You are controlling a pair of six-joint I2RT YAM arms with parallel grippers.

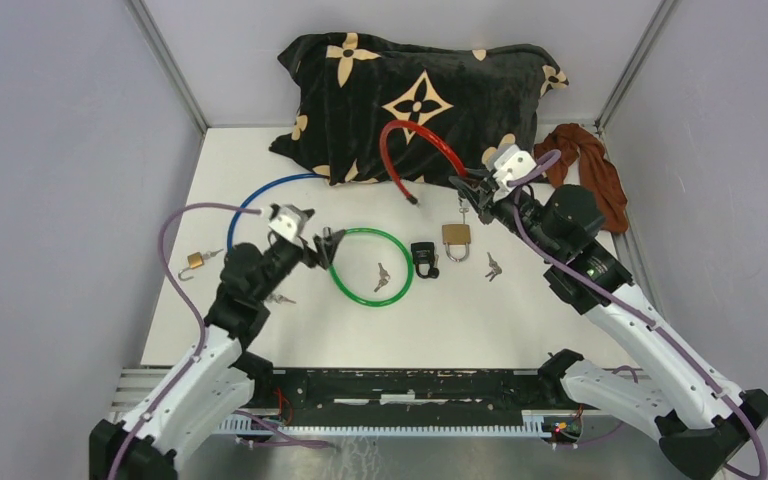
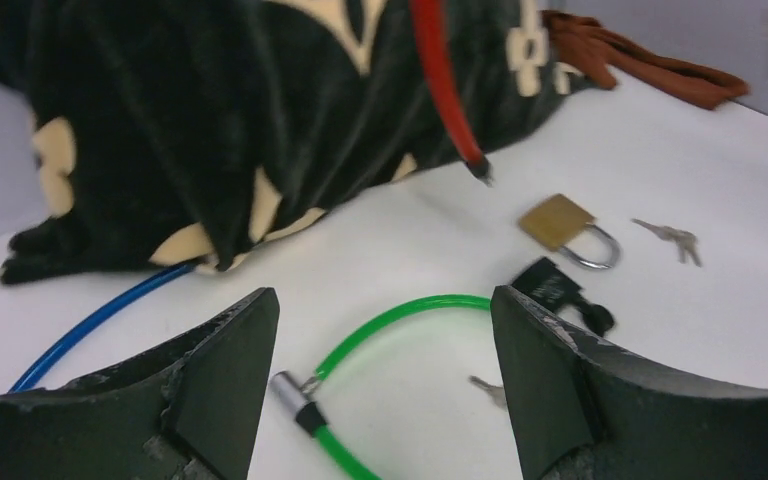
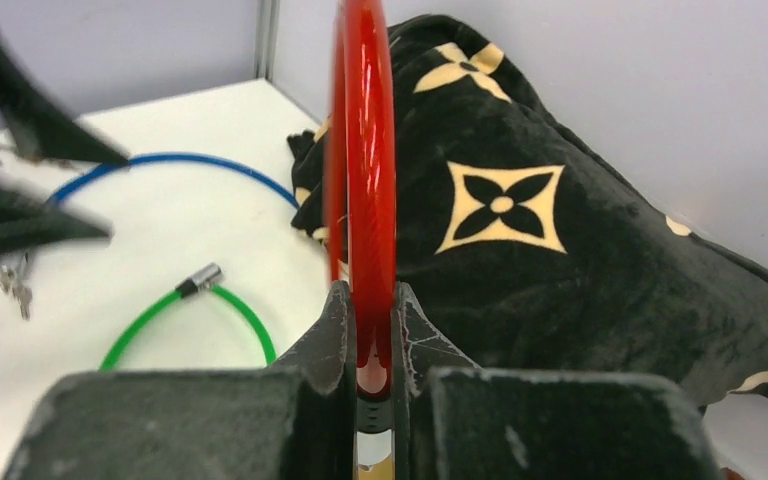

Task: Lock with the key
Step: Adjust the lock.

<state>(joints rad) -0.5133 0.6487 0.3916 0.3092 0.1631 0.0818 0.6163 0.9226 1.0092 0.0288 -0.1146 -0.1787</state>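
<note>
My right gripper (image 1: 465, 188) is shut on one end of a red cable lock (image 1: 415, 135), holding it off the table; the cable arches over the pillow, its other end hanging free. In the right wrist view the red cable (image 3: 362, 150) is clamped between the fingers (image 3: 330, 340). My left gripper (image 1: 322, 245) is open and empty at the left edge of a green cable loop (image 1: 372, 230). Its view shows the green cable (image 2: 400, 310) with a metal end (image 2: 285, 388). Two keys lie inside the loop. A black lock body (image 1: 424, 258) lies right of it.
A brass padlock (image 1: 455, 240) and more keys (image 1: 492, 266) lie mid-table. A blue cable (image 1: 260, 190) and a small brass padlock (image 1: 195, 261) lie left. A black patterned pillow (image 1: 430, 90) lies at the back, a brown cloth (image 1: 590, 165) at the back right.
</note>
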